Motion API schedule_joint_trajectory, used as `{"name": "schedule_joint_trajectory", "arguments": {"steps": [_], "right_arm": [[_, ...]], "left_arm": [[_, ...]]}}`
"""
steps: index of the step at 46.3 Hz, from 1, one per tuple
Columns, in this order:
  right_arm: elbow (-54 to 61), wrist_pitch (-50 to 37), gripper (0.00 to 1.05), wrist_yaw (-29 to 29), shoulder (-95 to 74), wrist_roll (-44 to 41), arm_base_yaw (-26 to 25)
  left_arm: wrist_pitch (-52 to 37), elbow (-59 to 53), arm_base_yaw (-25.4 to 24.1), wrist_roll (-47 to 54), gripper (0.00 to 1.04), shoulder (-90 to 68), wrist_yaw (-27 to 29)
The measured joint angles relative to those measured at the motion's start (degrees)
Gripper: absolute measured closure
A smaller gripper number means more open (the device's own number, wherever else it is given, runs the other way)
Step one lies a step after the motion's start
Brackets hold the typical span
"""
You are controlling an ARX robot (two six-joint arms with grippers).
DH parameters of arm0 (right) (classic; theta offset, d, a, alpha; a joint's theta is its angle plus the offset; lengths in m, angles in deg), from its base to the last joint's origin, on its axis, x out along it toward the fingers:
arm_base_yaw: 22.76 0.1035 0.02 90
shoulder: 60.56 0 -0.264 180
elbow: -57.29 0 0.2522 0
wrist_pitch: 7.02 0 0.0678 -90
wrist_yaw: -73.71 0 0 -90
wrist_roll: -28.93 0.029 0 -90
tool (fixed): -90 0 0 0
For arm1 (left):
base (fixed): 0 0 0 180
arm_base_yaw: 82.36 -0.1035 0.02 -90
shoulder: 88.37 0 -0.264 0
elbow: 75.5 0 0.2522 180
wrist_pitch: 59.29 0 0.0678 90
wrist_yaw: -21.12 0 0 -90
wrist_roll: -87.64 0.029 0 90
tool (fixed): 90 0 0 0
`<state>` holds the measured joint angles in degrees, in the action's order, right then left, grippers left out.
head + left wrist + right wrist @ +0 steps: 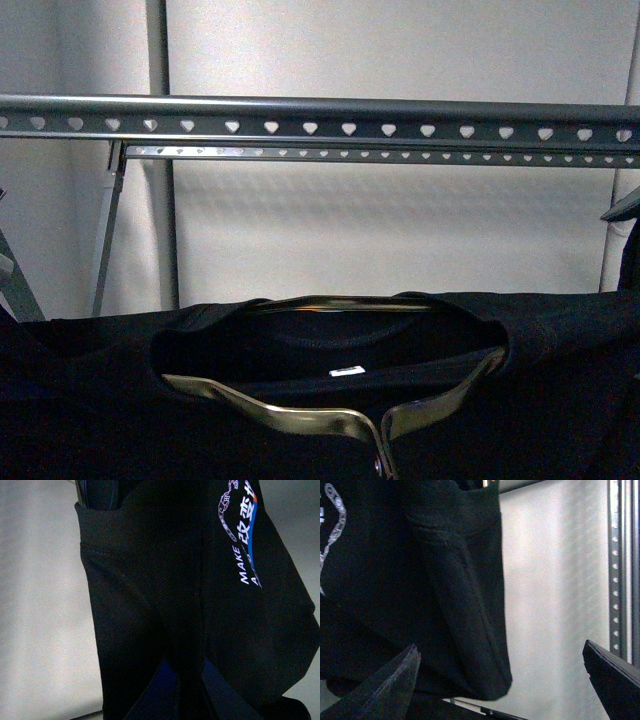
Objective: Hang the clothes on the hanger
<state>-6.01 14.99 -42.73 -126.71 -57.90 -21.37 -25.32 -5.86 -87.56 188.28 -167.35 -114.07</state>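
Note:
A black T-shirt (560, 400) hangs spread across the bottom of the front view, its neck hole open with a small white label (347, 371) inside. A metal hanger (300, 412) sits in the neck opening, its arms running to both shoulders. My left gripper (182, 685) is shut on the shirt's fabric (150, 605); white and blue lettering (245, 540) shows nearby. My right gripper (502, 680) is open, with a hanging edge of the shirt (465, 605) between its wide-apart fingers (395, 680) but not pinched.
A grey perforated rail (320, 120) runs across above the shirt, with a second rail (380, 154) behind it and an upright pole (160, 200) at left. A perforated upright (616, 570) shows in the right wrist view. A white wall is behind.

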Motion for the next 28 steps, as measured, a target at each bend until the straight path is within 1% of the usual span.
{"name": "schedule_joint_trajectory", "arguments": {"steps": [9, 14, 15, 22, 23, 26, 28], "right_arm": [[-0.7, 0.5, 0.07, 3.8, -4.8, -0.9, 2.7], [-0.9, -2.9, 0.07, 4.9, -8.5, -0.2, 3.4], [-1.0, -3.7, 0.09, 4.9, -8.9, 0.2, 3.5], [-1.5, -7.3, 0.28, 4.1, -9.9, 2.1, 3.7], [-1.7, -7.5, 0.33, 3.8, -9.9, 2.8, 3.7], [-1.8, -7.5, 0.43, 3.5, -9.9, 3.1, 3.7], [-1.8, -7.5, 0.49, 3.4, -9.9, 3.1, 3.5]], "left_arm": [[0.0, 0.0, 0.0, 0.0, 1.0, 0.0, 0.0], [0.0, 0.0, 0.0, 0.0, 1.0, 0.0, 0.0], [0.0, 0.0, 0.0, 0.0, 1.0, 0.0, 0.0], [0.0, 0.0, 0.0, 0.0, 1.0, 0.0, 0.0], [0.0, 0.0, 0.0, 0.0, 1.0, 0.0, 0.0], [0.0, 0.0, 0.0, 0.0, 1.0, 0.0, 0.0], [0.0, 0.0, 0.0, 0.0, 1.0, 0.0, 0.0]]}}
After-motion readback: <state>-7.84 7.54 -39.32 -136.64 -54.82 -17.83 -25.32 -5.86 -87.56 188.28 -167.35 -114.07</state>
